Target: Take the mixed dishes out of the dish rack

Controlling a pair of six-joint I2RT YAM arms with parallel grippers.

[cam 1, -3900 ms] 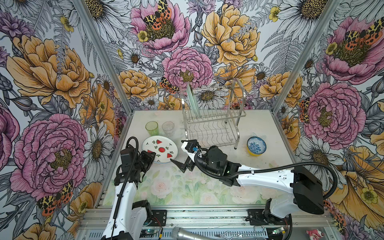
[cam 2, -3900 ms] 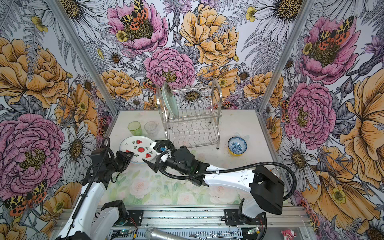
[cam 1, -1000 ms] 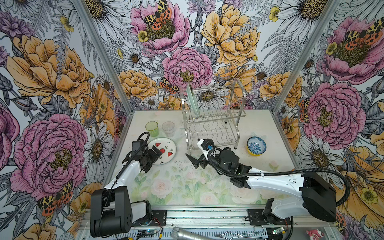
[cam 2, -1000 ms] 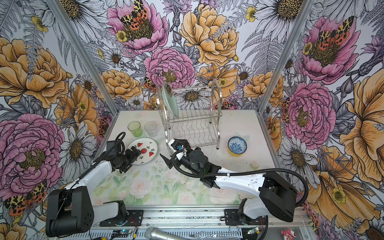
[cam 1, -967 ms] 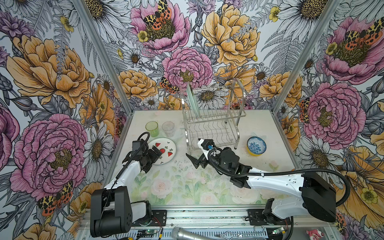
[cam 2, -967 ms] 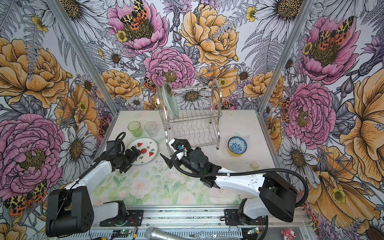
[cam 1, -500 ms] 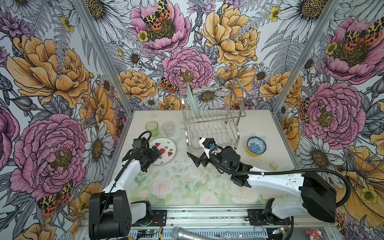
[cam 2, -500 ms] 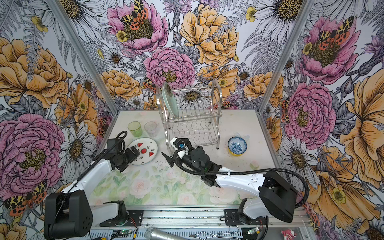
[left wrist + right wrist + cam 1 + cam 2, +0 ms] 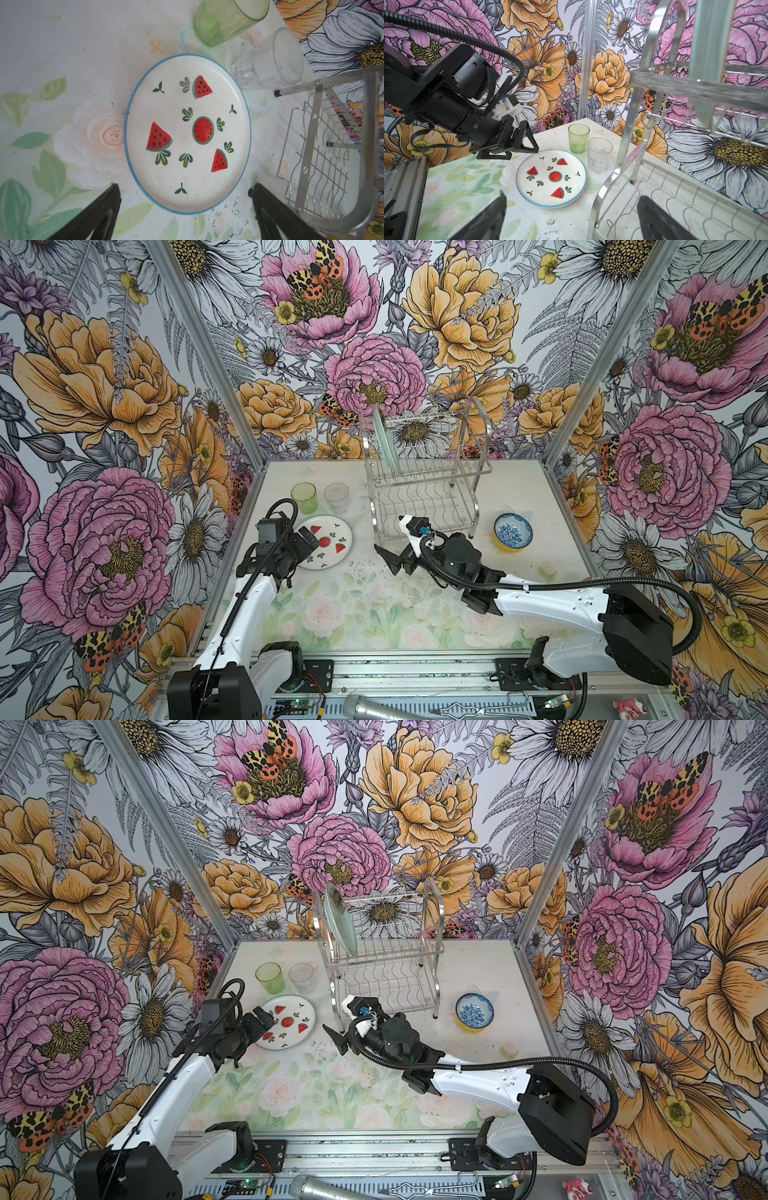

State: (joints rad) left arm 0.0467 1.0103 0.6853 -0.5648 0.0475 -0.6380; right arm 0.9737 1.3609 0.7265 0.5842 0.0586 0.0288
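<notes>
Dish rack [image 9: 424, 485] at the rear centre of the desk [image 9: 523, 489]. One pale green plate [image 9: 384, 439] stands on edge at the left end of its upper tier.

On the desk, left of the rack, the watermelon plate [image 9: 330, 541] lies flat. The green tumbler [image 9: 304, 497] and clear tumbler [image 9: 336, 497] stand upright side by side just behind it. Right of the rack, a blue-and-white bowl [image 9: 513, 529] sits nested in a yellow bowl [image 9: 508, 548].

Left gripper [image 9: 309, 546] — released, jaws wide, holding nothing — hovers at the plate's left rim. In the left wrist view the plate lies just ahead of its spread fingers [image 9: 99, 212].

Right gripper [image 9: 390, 562], likewise released and empty, hangs well above the desk just in front of the rack's front left leg, apart from the plate.

Compared with a few seconds before:
- The left gripper has opened its jaws, staying at the plate's left rim.
- The right gripper has drawn rightward — off the plate's right edge and toward the rack.
- The watermelon plate has been lowered onto the desk; the other plate, tumblers and bowls lie where they lay.
</notes>
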